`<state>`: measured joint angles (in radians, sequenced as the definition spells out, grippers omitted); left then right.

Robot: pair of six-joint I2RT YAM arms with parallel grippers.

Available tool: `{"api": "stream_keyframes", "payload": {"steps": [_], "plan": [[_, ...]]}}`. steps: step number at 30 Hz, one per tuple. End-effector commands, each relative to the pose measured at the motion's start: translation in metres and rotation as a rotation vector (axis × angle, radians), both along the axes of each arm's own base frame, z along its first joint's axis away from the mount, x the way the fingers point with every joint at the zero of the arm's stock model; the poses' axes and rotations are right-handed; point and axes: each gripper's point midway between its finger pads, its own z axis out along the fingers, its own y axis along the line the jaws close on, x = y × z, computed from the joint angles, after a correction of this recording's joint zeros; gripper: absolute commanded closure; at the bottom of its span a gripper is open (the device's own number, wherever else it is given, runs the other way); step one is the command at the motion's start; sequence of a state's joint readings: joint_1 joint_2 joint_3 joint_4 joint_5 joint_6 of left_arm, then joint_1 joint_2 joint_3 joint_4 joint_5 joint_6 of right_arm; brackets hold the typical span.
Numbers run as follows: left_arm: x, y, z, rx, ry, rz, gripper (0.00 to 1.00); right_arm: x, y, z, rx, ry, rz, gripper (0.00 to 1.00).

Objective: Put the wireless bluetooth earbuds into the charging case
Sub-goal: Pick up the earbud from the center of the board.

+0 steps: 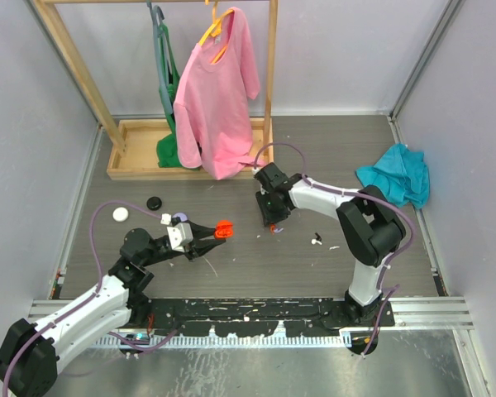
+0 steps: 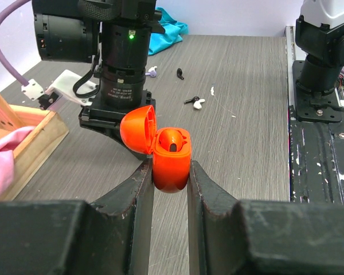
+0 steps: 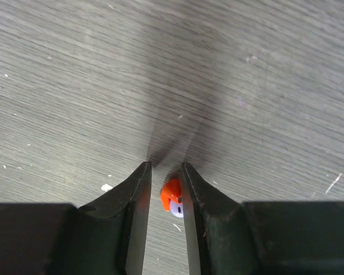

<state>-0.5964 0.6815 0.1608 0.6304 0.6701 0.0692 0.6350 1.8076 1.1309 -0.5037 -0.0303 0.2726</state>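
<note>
My left gripper (image 2: 171, 172) is shut on an open orange charging case (image 2: 172, 157) with its lid (image 2: 139, 129) swung up to the left; it holds the case above the table (image 1: 223, 231). My right gripper (image 3: 165, 169) points down at the table just right of the case (image 1: 273, 217). Its jaws stand slightly apart around a red earbud (image 3: 171, 195) with a white tip. The bud lies on the table against the right finger (image 3: 192, 195), clear of the left one. More earbuds lie on the table: lilac (image 2: 152, 71), dark (image 2: 180, 73), and white and dark (image 2: 196, 102).
A white round case (image 1: 120, 214) and a black round case (image 1: 155, 202) lie at the left. A wooden rack (image 1: 140, 149) with a pink shirt (image 1: 219, 91) stands at the back. A teal cloth (image 1: 394, 178) lies at the right. An earbud (image 1: 317, 241) lies near the right arm.
</note>
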Motion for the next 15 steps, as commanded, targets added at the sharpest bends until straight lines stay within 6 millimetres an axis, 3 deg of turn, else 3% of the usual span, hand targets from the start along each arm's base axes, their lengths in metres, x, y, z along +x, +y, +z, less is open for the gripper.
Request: {"api": "stream_keyframes", "payload": {"steps": [1,15], "plan": [[0.000,-0.003,0.029,-0.046,-0.079,-0.014,1.00,0.007,0.013,0.004,-0.022,-0.031,0.036,0.67],[0.000,-0.005,0.026,-0.038,-0.068,-0.022,1.00,-0.016,-0.003,0.013,-0.078,-0.031,0.018,0.62]]}}
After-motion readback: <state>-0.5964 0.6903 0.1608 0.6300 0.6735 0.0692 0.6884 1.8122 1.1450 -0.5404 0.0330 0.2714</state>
